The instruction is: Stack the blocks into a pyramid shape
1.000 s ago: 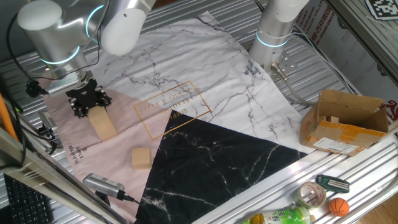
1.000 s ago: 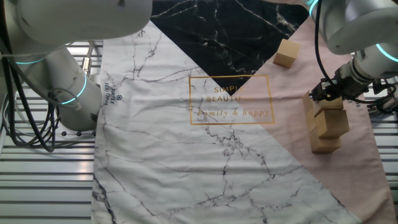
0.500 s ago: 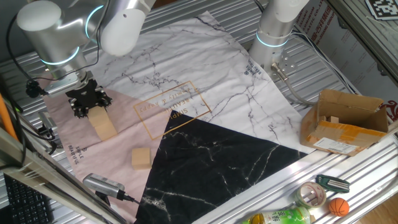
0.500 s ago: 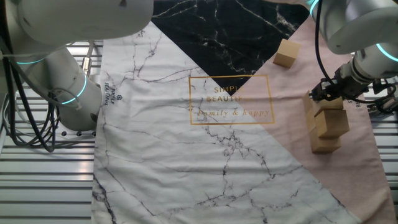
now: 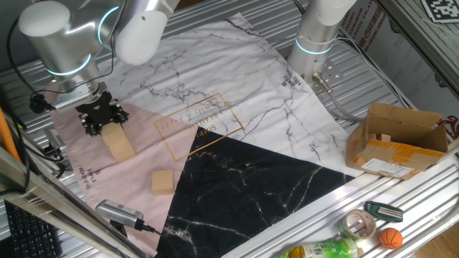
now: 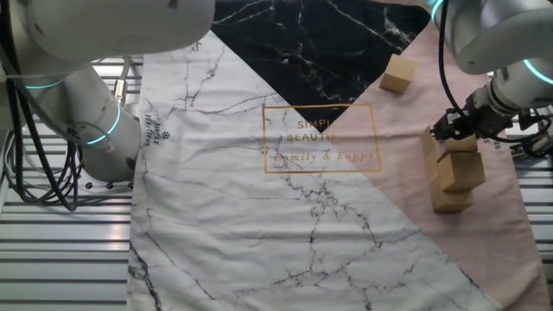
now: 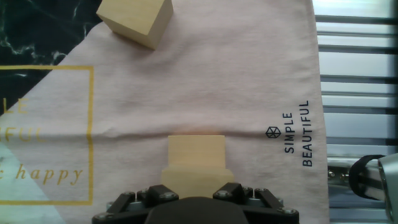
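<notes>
The arm reached down over the pink corner of the cloth (image 5: 72, 136), with the gripper (image 5: 102, 118) pointing straight down onto the stack of blocks (image 6: 453, 173). Whether its fingers were spread or pinching the top block could not be determined. The stack stood on the pink area, with one loose block (image 5: 163, 182) well apart near the black marble section. A cardboard box (image 5: 398, 140) at the table edge held one small wooden piece (image 5: 385, 137). A tape roll (image 5: 360, 223), orange ball (image 5: 390, 238) and bottle (image 5: 323, 250) lay nearby.
</notes>
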